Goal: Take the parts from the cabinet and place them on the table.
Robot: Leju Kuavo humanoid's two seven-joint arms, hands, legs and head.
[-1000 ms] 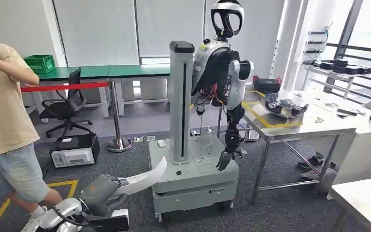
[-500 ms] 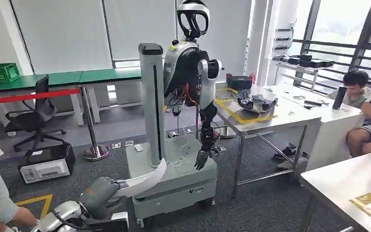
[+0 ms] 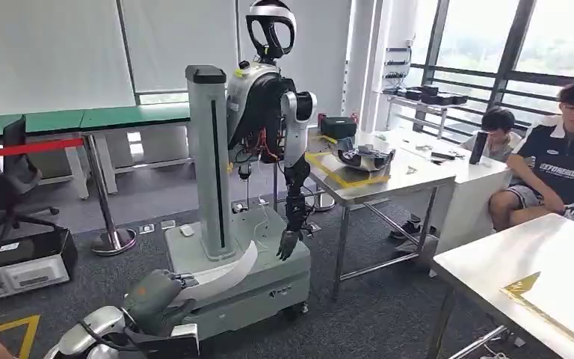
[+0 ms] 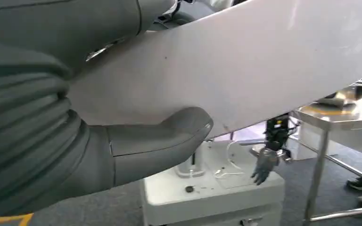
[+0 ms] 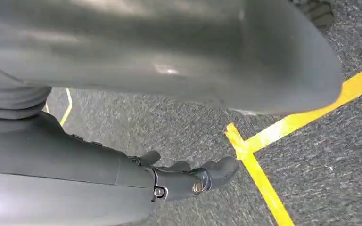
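White curved panel part (image 3: 220, 274), thin and strip-like, is held in the left hand (image 3: 153, 298) at about 7 o'clock in the head view; in the left wrist view the grey thumb (image 4: 169, 136) presses under the part's broad pale face (image 4: 245, 75), so the grasp looks firm. Right hand (image 5: 188, 179) hangs over grey carpet with a yellow floor tape line (image 5: 259, 179); its dark fingers are stretched out with nothing in them. Change over the last second: the whole scene has slid leftward in the head view, so the camera has turned, not the objects. The parked humanoid on its stand (image 3: 269, 149) went from centre-right toward centre, the person in the beige shirt has gone out at 9 o'clock, and a steel table (image 3: 493, 258) with a yellow marking has come in at 4 o'clock, with two seated people (image 3: 568, 157) beyond it at 3 o'clock. Judgement: the pick from the cabinet is done; this is the carry and turn toward a table, with placing not yet begun. Part's long axis runs from the hand up toward 2 o'clock, free end pointing at the stand's white base (image 3: 269, 280), bowed along its length.
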